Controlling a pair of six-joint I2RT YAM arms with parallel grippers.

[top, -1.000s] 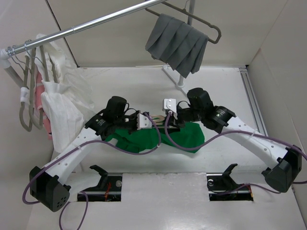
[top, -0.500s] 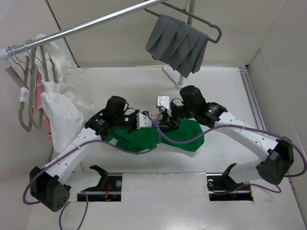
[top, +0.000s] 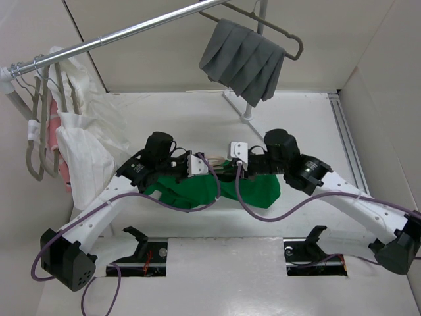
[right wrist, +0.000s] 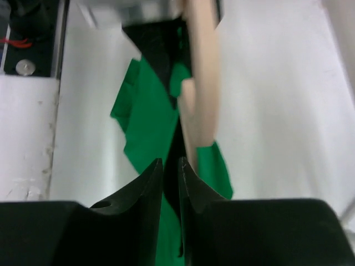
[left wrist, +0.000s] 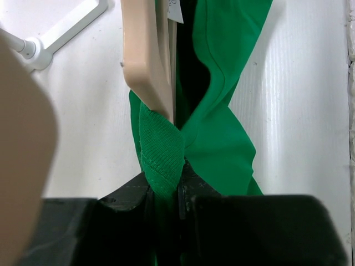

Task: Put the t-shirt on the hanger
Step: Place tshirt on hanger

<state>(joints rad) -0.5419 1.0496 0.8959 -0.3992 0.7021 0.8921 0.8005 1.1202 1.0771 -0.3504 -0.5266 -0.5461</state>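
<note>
The bright green t-shirt (top: 253,187) lies bunched on the table between my two arms. My left gripper (top: 199,166) is shut on its ribbed collar; in the left wrist view the collar (left wrist: 161,147) runs into the closed jaws (left wrist: 180,169). The beige hanger (left wrist: 147,55) sticks into the neck opening just beyond that grip, with the white neck label (left wrist: 176,8) beside it. My right gripper (top: 239,168) faces the left one; in the right wrist view its jaws (right wrist: 171,162) stand almost together with nothing between them, just short of the hanger (right wrist: 201,83) and the shirt (right wrist: 145,127).
A metal rail (top: 125,31) crosses the top left. A grey hanger with grey pleated cloth (top: 243,59) hangs on it. White and pink garments (top: 72,138) hang at the left. The rack's white foot (top: 245,115) stands behind the shirt. Cardboard walls enclose the table.
My right arm swung left toward the left gripper, then drew back right and a little nearer. The left arm and its hold on the collar have not changed.
</note>
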